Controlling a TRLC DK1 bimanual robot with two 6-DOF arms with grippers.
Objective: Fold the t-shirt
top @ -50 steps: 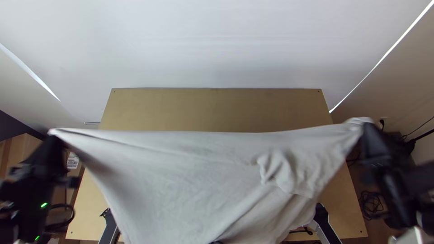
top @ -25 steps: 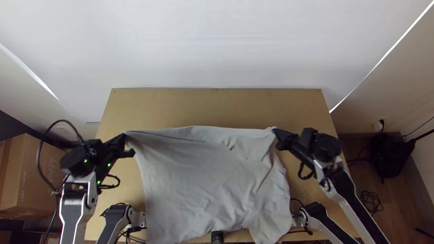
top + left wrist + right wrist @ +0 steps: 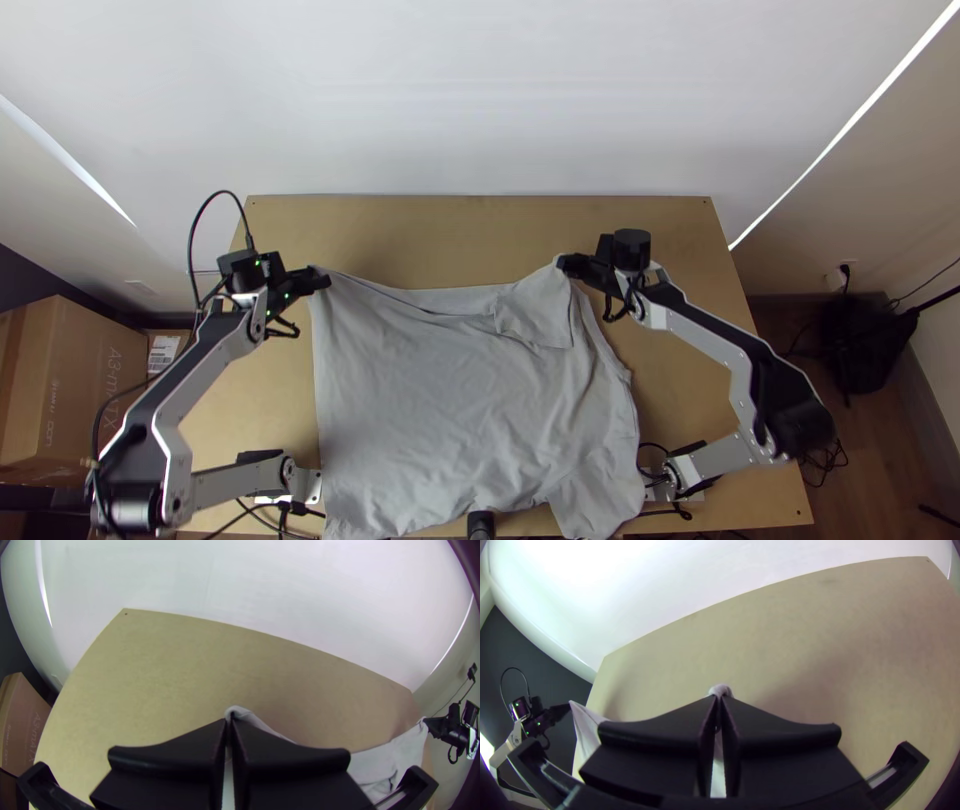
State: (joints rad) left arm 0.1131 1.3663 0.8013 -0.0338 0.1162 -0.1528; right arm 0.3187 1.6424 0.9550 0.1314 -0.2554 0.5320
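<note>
**Pale grey cloth T-shirt (image 3: 450, 400) stretched between two grippers at the light wooden table (image 3: 400, 230)**

Over the table's left part, the left arm's gripper with wide flat black fingers (image 3: 322, 280) pinches one upper corner of the T-shirt. Over the table's right half, the right arm's matching black gripper (image 3: 565, 262) pinches the other upper corner. In the wrist views, the left gripper (image 3: 229, 722) and the right gripper (image 3: 719, 697) each have their tips closed on a bit of cloth.

The upper edge sags between them, with a flap folded over near the right corner. Below, the T-shirt lies spread with wrinkles, down to the table's near edge. A brown cardboard box (image 3: 70, 380) stands left of the table.
</note>
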